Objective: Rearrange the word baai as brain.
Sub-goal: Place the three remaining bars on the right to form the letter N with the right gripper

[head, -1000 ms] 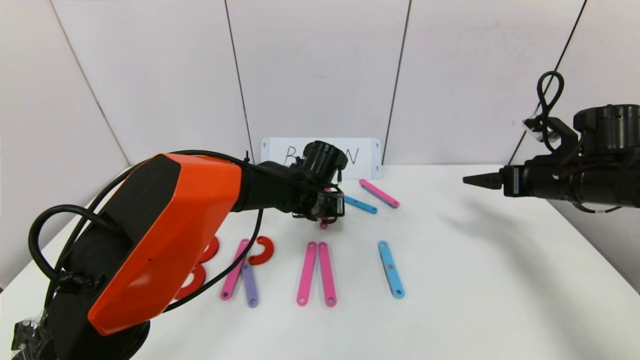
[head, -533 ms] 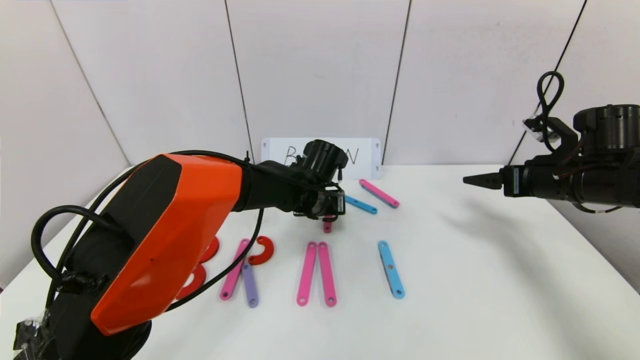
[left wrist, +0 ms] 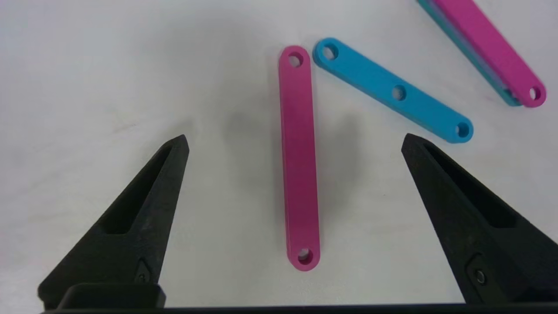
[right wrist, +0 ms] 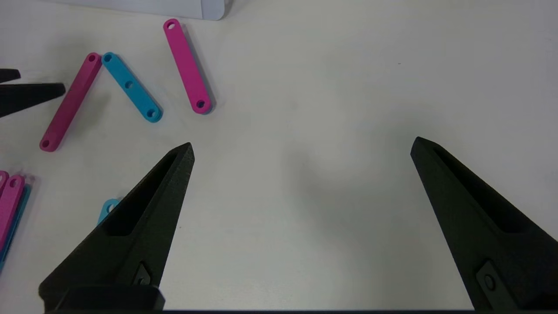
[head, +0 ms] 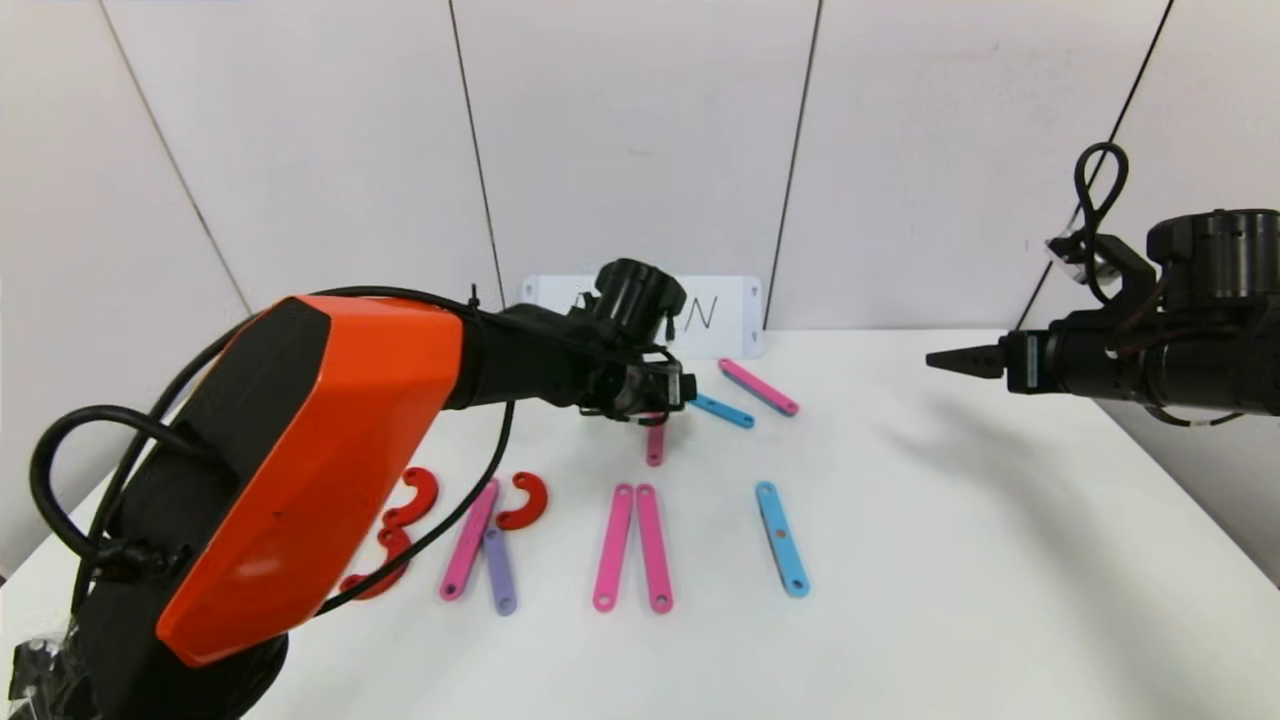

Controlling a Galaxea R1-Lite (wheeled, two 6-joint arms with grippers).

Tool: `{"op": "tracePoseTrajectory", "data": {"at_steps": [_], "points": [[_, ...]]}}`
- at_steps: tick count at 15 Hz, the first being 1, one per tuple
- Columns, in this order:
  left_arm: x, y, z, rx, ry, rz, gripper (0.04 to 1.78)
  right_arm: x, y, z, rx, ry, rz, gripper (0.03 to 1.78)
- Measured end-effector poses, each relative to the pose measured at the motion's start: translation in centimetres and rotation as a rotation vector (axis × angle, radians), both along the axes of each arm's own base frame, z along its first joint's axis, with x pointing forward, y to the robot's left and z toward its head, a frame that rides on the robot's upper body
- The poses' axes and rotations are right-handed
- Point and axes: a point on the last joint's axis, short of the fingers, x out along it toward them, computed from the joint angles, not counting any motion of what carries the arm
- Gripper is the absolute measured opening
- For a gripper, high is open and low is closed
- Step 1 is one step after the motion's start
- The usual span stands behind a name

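Observation:
Flat plastic letter pieces lie on the white table (head: pixel 950 560). In front: red curves (head: pixel 415 495), a pink bar with a purple bar (head: pixel 498 570) and a red curve (head: pixel 527 500), two pink bars (head: pixel 635 545), a blue bar (head: pixel 782 538). Behind them a loose pink bar (left wrist: pixel 298 152) (head: pixel 655 443), a blue bar (left wrist: pixel 392 91) (head: pixel 722 409) and a pink bar on a blue one (head: pixel 758 386). My left gripper (left wrist: pixel 295 139) (head: pixel 655 400) is open, above the loose pink bar, not touching it. My right gripper (right wrist: pixel 301 148) (head: pixel 945 360) is open and empty, high at the right.
The white card (head: pixel 715 310) with handwritten letters stands at the back against the wall, partly hidden by my left arm (head: pixel 320 450). The left arm also covers part of the red curves at the front left.
My left gripper has let go of the pink bar and risen slightly; the bar now lies flat on the table below it. The left arm shifted a little to the left. The right arm has not moved.

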Motion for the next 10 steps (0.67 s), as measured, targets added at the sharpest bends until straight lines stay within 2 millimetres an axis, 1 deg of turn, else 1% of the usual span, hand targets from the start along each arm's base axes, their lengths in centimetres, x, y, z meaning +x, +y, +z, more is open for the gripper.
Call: {"op": "tracePoseTrajectory", "data": {"at_steps": [3,6,8,10], "points": [[0.3,2.8,3.0,-0.02,-0.03,0.037,1.74,0.0,0.1,0.1,-0.005,-0.007,0.005,1.74],[0.1,5.7,6.0,-0.027,-0.055,0.05,1.74,0.0,0.7,0.3,-0.014,-0.016,0.02,1.74],[-0.3,8.1,7.9,-0.033,-0.039,0.03,1.74,-0.1,1.3,0.5,-0.014,-0.024,0.036,1.74],[-1.0,11.1,9.8,-0.032,-0.022,-0.011,1.74,-0.2,2.2,0.9,-0.01,-0.032,0.057,1.74]]}}
